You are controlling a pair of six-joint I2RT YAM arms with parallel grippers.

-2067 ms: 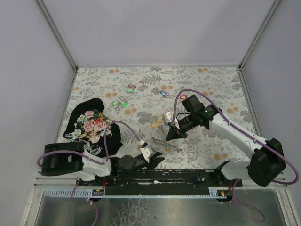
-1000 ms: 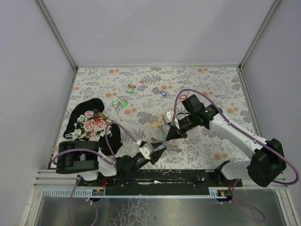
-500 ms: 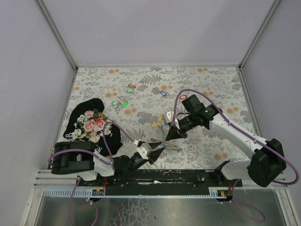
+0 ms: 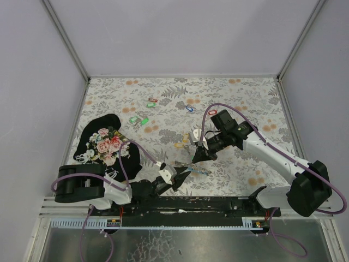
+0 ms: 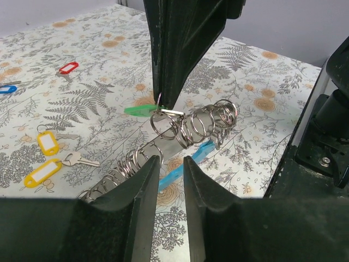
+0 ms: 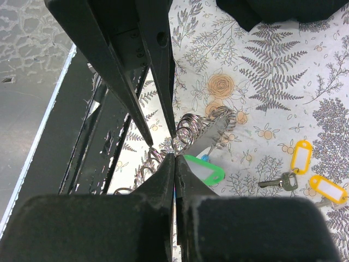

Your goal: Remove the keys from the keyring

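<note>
The top external camera looks steeply down on the whole bench [image 4: 245, 93] from high behind its near edge. The left wrist camera sits low and close behind the left gripper [image 5: 170, 161], facing the right gripper [image 5: 162, 103]. The right wrist camera looks down and back past its own gripper. Both wrist views share the keyring [image 5: 199, 119] between the grippers.

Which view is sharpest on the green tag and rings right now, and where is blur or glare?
Left wrist: keyring rings sharp with small glints, left fingers a dark foreground blur. Right wrist: green key tag crisp, right fingers soft. Top external: even light, soft shadows, keyring too small to resolve.
</note>
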